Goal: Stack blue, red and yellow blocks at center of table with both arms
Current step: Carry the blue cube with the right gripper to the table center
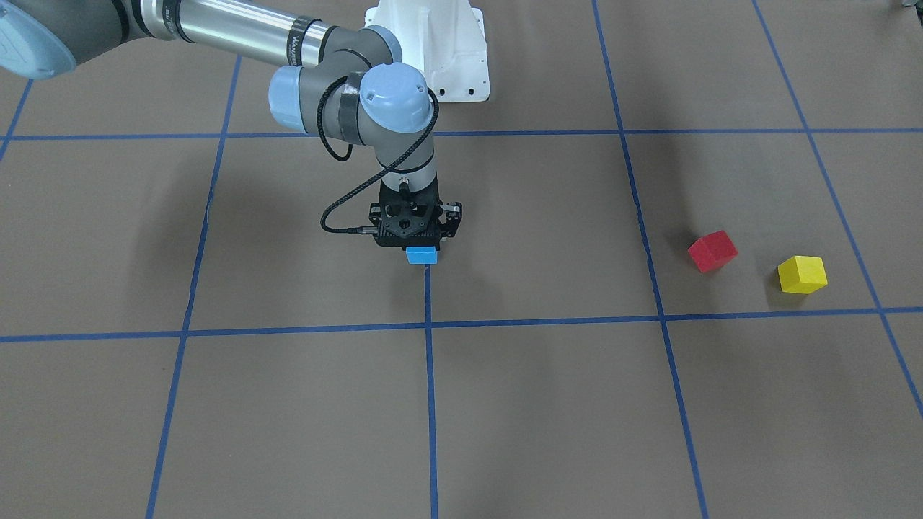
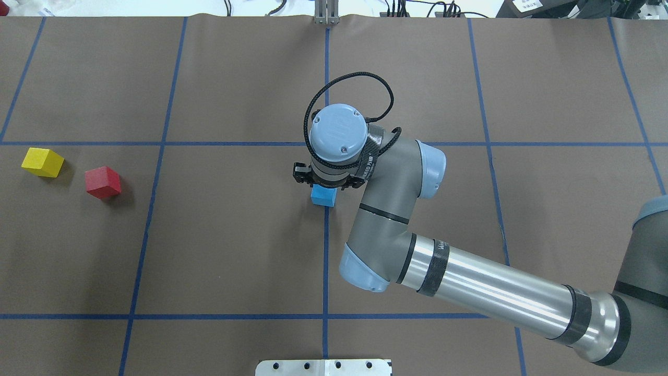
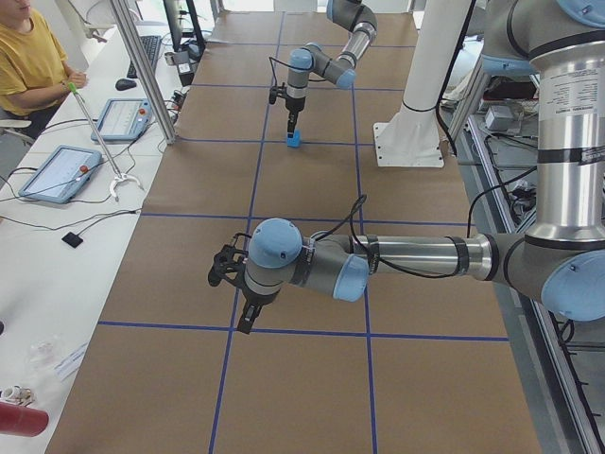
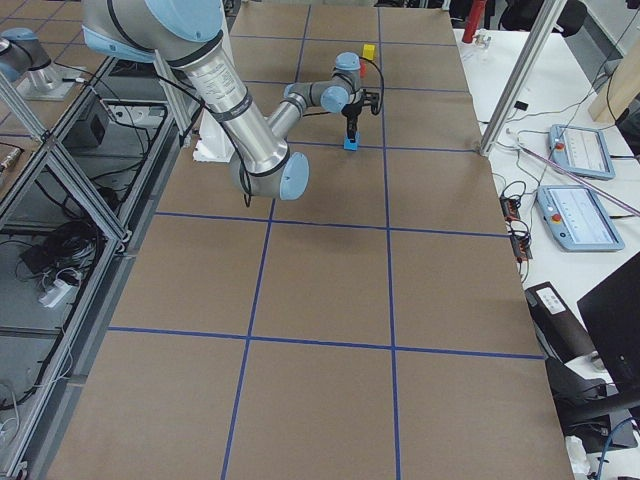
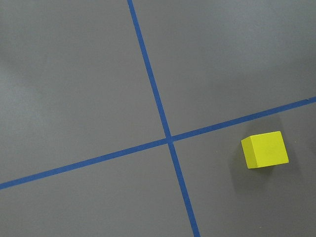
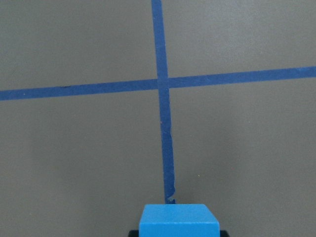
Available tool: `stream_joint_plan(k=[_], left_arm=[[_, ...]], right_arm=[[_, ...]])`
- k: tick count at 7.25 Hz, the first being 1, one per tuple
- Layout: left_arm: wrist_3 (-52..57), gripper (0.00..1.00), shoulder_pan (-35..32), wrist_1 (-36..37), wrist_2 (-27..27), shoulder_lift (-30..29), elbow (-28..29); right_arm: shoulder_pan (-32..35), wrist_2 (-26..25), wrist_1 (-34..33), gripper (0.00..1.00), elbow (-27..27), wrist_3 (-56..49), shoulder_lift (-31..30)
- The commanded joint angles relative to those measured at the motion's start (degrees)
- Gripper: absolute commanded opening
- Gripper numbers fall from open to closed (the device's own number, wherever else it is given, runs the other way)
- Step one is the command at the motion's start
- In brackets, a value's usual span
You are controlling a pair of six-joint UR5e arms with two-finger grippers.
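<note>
My right gripper [image 1: 422, 249] points straight down at the table's center and is opening around the blue block [image 1: 422, 255]. The block sits low, at or just above the table, on a blue tape line [image 2: 325, 250]. It fills the bottom of the right wrist view [image 6: 178, 222]. The red block [image 1: 712, 251] and yellow block [image 1: 802, 274] lie side by side on the robot's left side, apart from each other. The left wrist view shows the yellow block [image 5: 264, 149] from above. My left gripper [image 3: 236, 298] hangs above the table; I cannot tell whether it is open or shut.
Blue tape lines divide the brown table into squares. The white robot base [image 1: 447, 50] stands at the table's robot side. An operator [image 3: 28, 57] sits beside the table with tablets and a grabber stick [image 3: 95, 137].
</note>
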Motion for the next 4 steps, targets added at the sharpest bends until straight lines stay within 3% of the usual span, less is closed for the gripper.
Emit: stream_joint_plan(k=[1,3,4], left_arm=[[0.0,1.0,0.0,-0.1,0.0,0.0,0.0],[-0.3,1.0,1.3,-1.7,-0.1,-0.5,-0.1],[-1.7,1.0,6.5,-2.3,0.1,-2.4,-0.4]], right_arm=[[-0.7,-1.3,0.0,0.99,0.4,1.9,0.5],[5.2,2.9,-2.0,1.0,2.7,0.4,0.0],[10.5,7.0,-6.9,1.0,6.6,-5.5,-1.7]])
